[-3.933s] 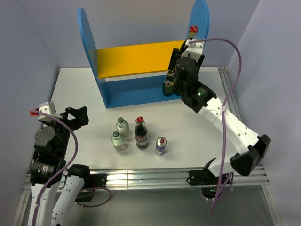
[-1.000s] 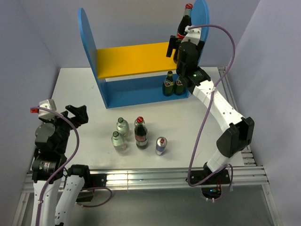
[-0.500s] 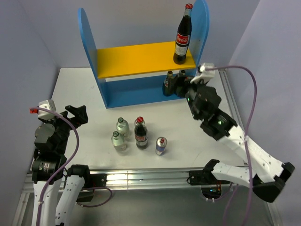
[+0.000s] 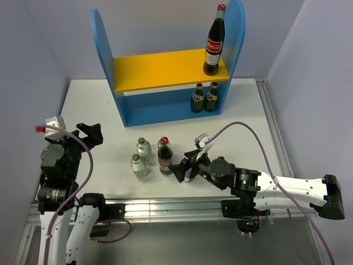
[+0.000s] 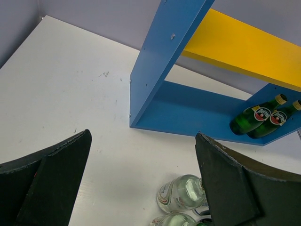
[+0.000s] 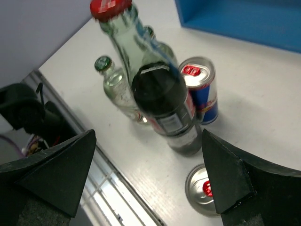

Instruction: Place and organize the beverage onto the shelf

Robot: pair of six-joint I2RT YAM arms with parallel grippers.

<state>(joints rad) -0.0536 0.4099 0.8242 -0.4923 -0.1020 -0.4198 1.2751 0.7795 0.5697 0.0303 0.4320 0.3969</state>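
Note:
The blue shelf (image 4: 105,49) holds one cola bottle (image 4: 213,41) at the right of its yellow board, and two green bottles (image 4: 204,97) stand on its base. Near the table's front stand two clear green-capped bottles (image 4: 143,148), a second cola bottle (image 4: 164,155) and two blue-silver cans (image 6: 202,89). My right gripper (image 4: 186,165) is open, low beside this group. In the right wrist view the cola bottle (image 6: 162,94) stands ahead between the fingers (image 6: 235,179), with one can top (image 6: 207,190) just below. My left gripper (image 4: 88,135) hangs open at the left, holding nothing.
The left wrist view looks across bare white table at the shelf's side panel (image 5: 155,70), the green bottles (image 5: 263,117) and the clear bottles (image 5: 183,193). A metal rail (image 4: 165,207) runs along the table's near edge. Grey walls close in both sides.
My right arm let go of the cola bottle on the yellow board, drew back from the shelf and swung down to the drinks at the front. The left arm stayed still.

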